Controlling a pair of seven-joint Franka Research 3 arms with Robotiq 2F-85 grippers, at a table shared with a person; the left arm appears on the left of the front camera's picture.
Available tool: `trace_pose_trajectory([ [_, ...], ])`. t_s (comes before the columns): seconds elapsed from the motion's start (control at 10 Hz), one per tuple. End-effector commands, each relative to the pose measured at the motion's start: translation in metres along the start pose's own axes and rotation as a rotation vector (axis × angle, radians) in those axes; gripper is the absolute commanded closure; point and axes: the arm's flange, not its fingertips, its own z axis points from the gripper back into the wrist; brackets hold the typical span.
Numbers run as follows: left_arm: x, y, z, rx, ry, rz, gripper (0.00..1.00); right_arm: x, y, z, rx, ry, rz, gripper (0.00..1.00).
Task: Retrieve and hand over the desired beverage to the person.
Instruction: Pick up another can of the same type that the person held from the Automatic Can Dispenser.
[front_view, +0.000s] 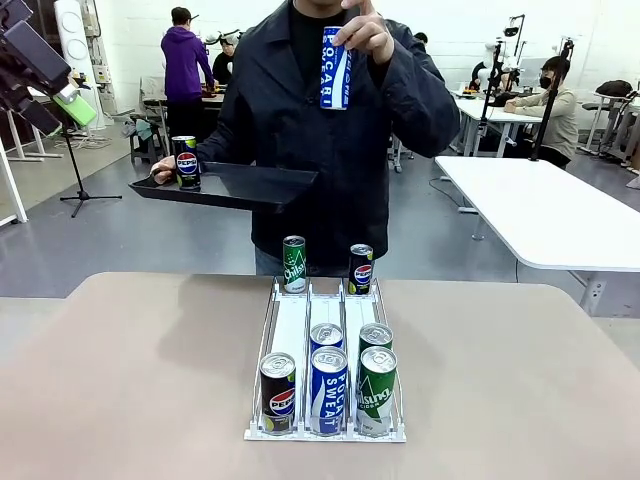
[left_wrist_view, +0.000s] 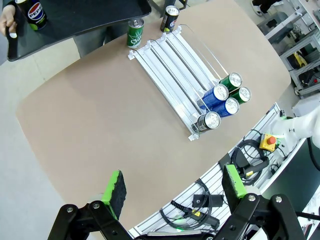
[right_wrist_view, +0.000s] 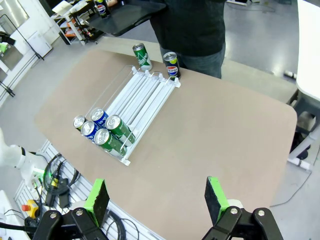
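The blue-and-white Pocari Sweat can (front_view: 328, 390) stands upright at lower centre of the front view, at the near end of the white wire rack's (front_view: 295, 325) middle lane. It sits close between a black Pepsi can (front_view: 277, 392) and a green can (front_view: 376, 390), so only its top and near side are free. The left gripper (left_wrist_view: 172, 192) and right gripper (right_wrist_view: 155, 200) hang high, fingers spread and empty, neither clearly nearer.

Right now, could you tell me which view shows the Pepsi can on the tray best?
Front view: the Pepsi can stands upright, label readable, on the tray. Both wrist views catch it small at the top edge.
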Motion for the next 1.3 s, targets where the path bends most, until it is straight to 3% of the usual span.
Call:
trace_pose_trajectory([
  [0.0, -0.0003, 0.0017, 0.0023, -0.015, 0.001, -0.002, 0.0, -0.0003, -0.0001, -0.0013, 0.026, -0.004, 0.015, 0.0],
  [1.2, -0.0003, 0.0017, 0.0023, -0.015, 0.001, -0.002, 0.0, -0.0003, -0.0001, -0.0013, 0.026, -0.004, 0.015, 0.0],
])
